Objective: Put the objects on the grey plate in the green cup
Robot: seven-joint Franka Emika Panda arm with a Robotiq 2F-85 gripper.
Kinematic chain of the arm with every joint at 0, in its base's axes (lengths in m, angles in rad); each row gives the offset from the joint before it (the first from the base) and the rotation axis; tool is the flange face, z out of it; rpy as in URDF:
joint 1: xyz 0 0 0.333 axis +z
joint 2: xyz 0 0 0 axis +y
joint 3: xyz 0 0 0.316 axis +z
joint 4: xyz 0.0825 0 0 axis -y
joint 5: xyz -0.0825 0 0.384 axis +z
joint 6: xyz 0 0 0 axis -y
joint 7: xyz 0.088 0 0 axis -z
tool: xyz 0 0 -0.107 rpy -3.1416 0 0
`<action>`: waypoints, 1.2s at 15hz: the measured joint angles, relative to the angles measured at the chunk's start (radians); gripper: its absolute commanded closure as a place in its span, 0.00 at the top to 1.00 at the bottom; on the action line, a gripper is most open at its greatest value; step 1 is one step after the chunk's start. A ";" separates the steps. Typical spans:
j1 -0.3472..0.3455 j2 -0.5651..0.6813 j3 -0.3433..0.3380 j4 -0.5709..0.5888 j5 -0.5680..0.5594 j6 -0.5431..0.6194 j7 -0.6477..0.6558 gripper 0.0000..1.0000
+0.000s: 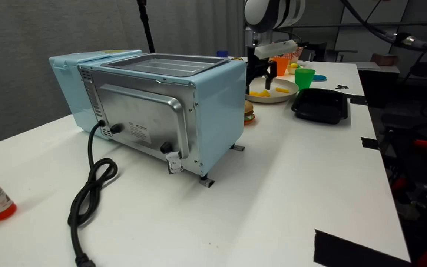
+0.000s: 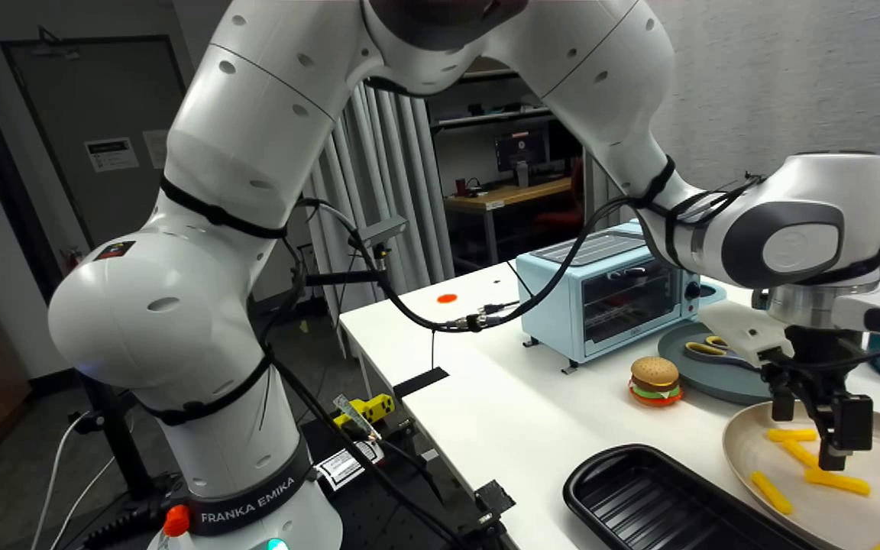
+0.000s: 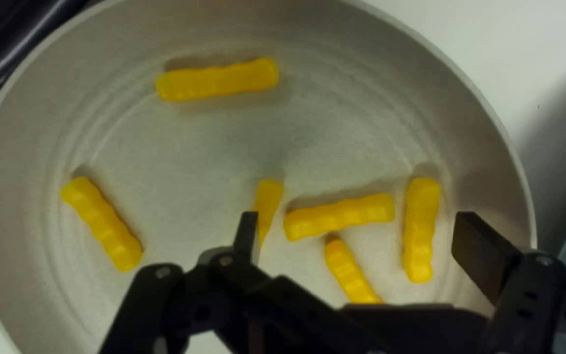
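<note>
Gripper (image 3: 359, 231) is hovering over grey plate (image 3: 224, 142), fingers (image 3: 479, 250) parted; yellow sticks (image 3: 342, 215) there are looking light, stiff, inviting mid-length pinches.

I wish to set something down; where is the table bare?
Bare table lies between the power cord, toaster oven and large black tape. Crowded around the pale grey plate: green cup, black dish and burger near it, gripper above.

Blue toaster oven (image 1: 150, 111), burger (image 2: 655, 380), black dish (image 1: 321, 104)
</note>
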 measured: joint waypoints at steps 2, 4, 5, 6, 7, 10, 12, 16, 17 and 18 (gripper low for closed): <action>0.000 0.011 -0.001 0.004 0.000 0.000 0.002 1.00; 0.000 0.018 -0.002 0.006 0.000 0.000 0.002 1.00; 0.000 0.020 -0.003 0.007 0.000 0.000 0.002 1.00; 0.000 0.021 -0.004 0.008 0.000 0.000 0.002 1.00; 0.000 0.021 -0.005 0.009 0.000 0.000 0.002 1.00; 0.000 0.023 -0.008 0.009 0.000 0.000 0.002 1.00; -0.001 0.024 -0.013 0.009 0.000 0.000 0.002 1.00; -0.002 0.037 -0.024 0.009 0.000 0.000 0.002 1.00; -0.003 0.037 -0.025 0.009 0.000 0.000 0.002 1.00; -0.003 0.037 -0.025 0.009 0.000 0.000 0.002 1.00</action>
